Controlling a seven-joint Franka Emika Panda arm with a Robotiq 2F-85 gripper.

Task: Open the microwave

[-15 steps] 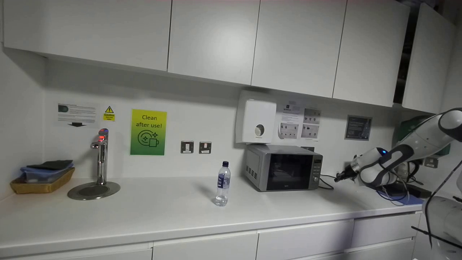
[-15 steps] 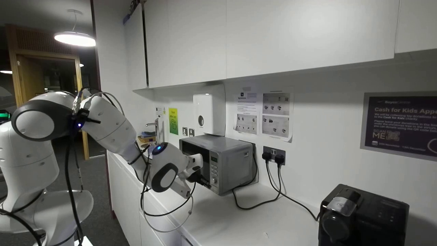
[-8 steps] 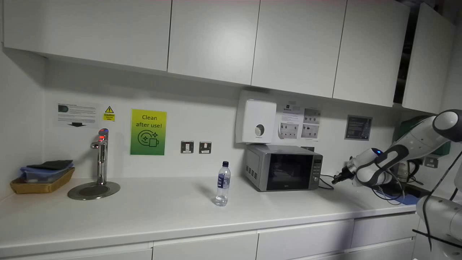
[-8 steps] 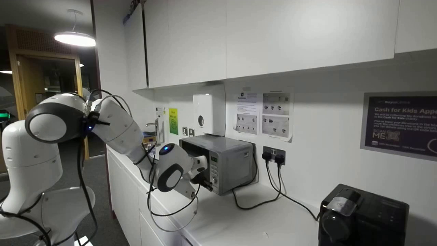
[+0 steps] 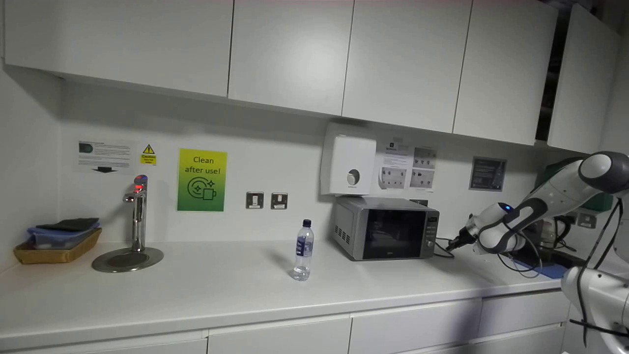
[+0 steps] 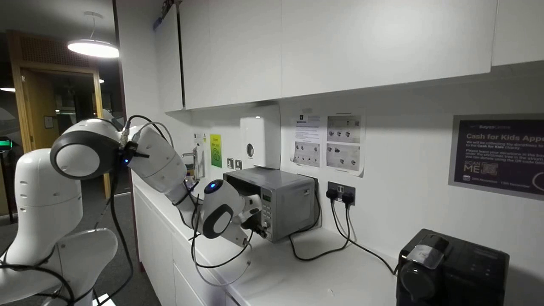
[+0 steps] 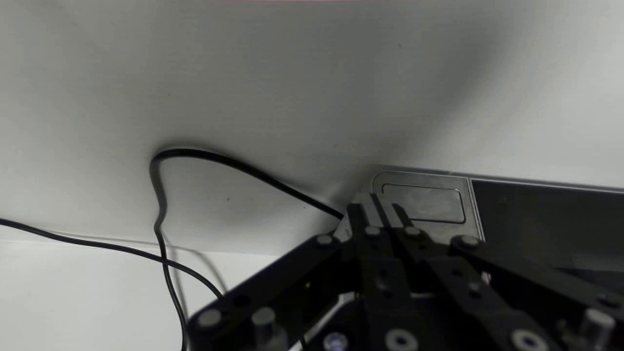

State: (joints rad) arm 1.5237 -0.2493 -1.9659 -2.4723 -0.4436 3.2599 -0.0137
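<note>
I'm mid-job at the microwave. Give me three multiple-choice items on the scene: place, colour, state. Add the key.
1. Where is the water bottle relative to the microwave?
A) On top of it
B) On the counter, apart from it
C) Inside it

2. What colour is the "Clean after use!" sign?
A) Red and white
B) Plain blue
C) Yellow and green

3. How does the gripper stand?
A) Shut
B) Wide open
C) Clamped on the bottle

1. B: an exterior view shows it upright, with a gap to the microwave.
2. C: an exterior view shows it yellow above, green below.
3. A: in the wrist view its fingers lie together, nothing between them.
</note>
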